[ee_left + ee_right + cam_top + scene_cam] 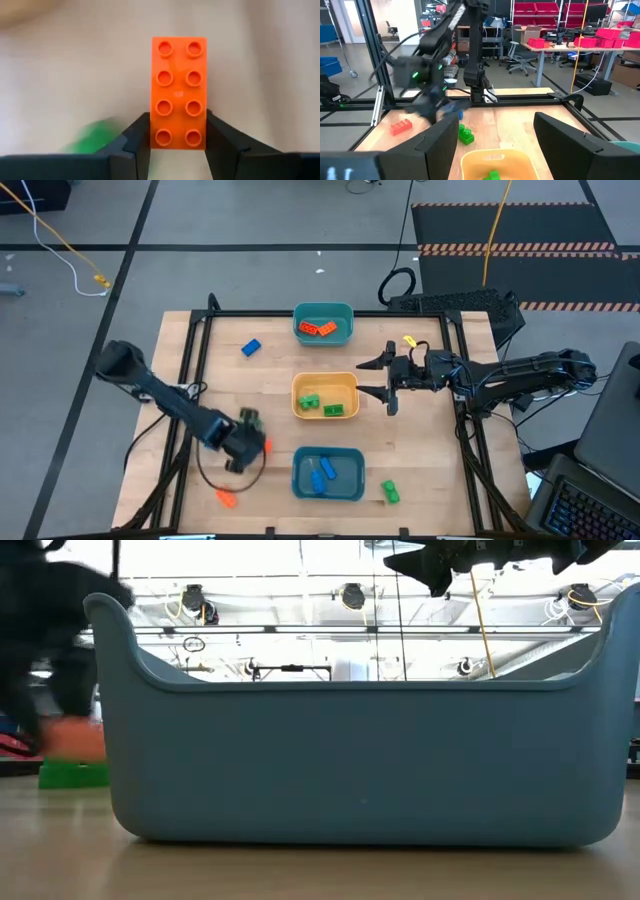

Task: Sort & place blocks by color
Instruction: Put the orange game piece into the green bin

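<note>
My left gripper (250,446) is near the table's left front, shut on an orange studded brick (178,92) that also shows in the low view (75,740). A green brick (248,418) lies just beyond it. Loose on the wood lie an orange brick (225,499), a blue brick (250,348) and a green brick (389,492). My right gripper (373,377) hangs open beside the yellow bin (296,395), touching nothing. My left gripper pinches the orange brick between its two fingers (135,137) at one end (178,137), a finger on each long side. It comes from above, pointing down, with the studs facing up. The brick lies level and, in the low view, sits clear above the table.
Three bins stand in a row down the table's middle: a far teal bin (348,313) with orange bricks, the yellow bin with green bricks, and a near teal bin (298,485) with blue bricks. A black frame (185,350) edges the table. Bare wood lies to the left.
</note>
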Controlling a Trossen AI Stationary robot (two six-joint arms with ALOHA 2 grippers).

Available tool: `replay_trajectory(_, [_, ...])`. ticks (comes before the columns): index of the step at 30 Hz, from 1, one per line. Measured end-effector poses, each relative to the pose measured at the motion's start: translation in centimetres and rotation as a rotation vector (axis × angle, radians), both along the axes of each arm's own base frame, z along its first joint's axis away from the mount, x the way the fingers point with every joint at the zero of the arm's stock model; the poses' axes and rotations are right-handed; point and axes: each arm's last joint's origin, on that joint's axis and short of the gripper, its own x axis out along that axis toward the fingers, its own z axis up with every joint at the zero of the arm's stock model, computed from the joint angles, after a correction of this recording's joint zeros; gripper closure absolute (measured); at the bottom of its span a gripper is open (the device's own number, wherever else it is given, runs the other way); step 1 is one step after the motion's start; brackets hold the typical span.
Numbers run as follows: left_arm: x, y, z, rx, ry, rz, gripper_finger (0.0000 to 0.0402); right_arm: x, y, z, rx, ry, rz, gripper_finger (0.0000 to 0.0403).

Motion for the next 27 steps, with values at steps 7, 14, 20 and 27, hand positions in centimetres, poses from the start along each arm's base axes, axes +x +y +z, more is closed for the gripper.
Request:
replay_trajectory(7, [-0.9, 4.4, 5.0, 0.166, -0.304, 0.232, 0.0257, 0.0, 0.0, 0.0, 0.000, 0.003, 0.000, 0.0152])
replay_trajectory(14, [-0.8, 10.0, 7.4, 0.345, -0.444, 0.479, 0.0259, 0.0, 0.0, 0.0, -0.001, 0.005, 0.000, 0.0152])
replay_trajectory(20, [1.8, 14.7, 8.8, 0.372, -0.595, 0.526, 0.0259, 0.0, -0.1, 0.0, -0.005, 0.005, -0.019, 0.0152])
replay_trajectory(27, [4.3, 22.6, 8.2, 0.271, -0.702, 0.615, 0.0259, 0.0, -0.2, 0.0, -0.017, 0.005, -0.078, 0.0152])
